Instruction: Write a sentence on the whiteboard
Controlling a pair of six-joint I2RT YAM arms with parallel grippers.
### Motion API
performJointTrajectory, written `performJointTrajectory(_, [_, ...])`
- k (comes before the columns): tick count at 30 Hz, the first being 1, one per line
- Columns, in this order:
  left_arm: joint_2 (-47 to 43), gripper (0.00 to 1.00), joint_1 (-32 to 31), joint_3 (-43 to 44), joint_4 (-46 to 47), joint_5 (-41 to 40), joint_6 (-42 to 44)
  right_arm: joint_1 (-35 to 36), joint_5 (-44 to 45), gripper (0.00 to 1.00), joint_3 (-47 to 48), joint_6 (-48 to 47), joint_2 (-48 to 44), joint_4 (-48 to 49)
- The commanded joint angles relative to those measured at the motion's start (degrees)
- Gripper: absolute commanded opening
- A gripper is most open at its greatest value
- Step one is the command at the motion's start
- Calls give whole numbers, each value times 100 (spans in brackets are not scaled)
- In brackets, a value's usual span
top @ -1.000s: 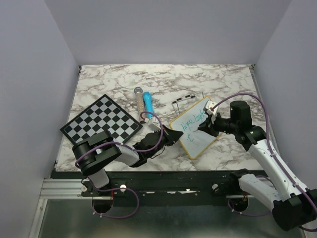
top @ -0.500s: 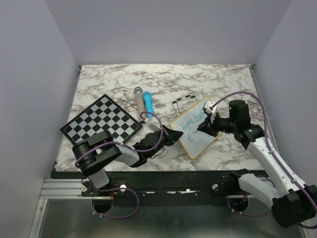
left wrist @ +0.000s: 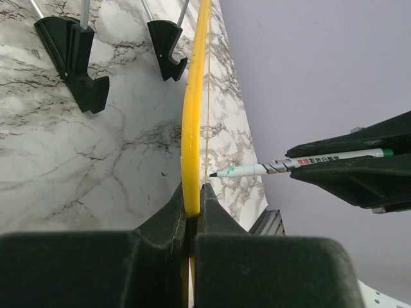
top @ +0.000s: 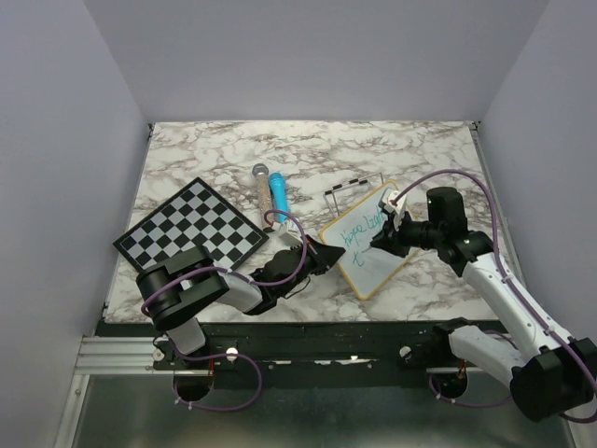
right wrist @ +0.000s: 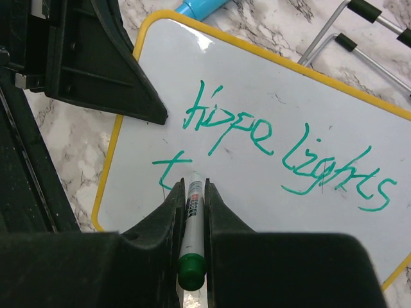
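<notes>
Clamping the whiteboard (top: 367, 245) rim, left gripper (left wrist: 191, 196) faces right gripper (right wrist: 192, 187) clenching a marker (right wrist: 192, 204) (tip seemingly touching it).

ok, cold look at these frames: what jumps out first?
The green writing on the whiteboard, right of centre on the table: "Hope lights", with a lone "t" begun below. The right gripper is shut on a green marker whose tip sits at that second line, while the left gripper clamps the board's yellow edge. A black-and-white chessboard lies to the left.
</notes>
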Motion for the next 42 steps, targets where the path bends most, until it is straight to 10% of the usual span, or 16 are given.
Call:
performJointTrajectory(1, [14, 0, -28, 23, 463, -18, 40, -23, -68, 0, 130, -1, 145, 140])
performJointTrajectory(42, [58, 0, -28, 23, 524, -18, 40, -23, -130, 0, 25, -528, 137, -817])
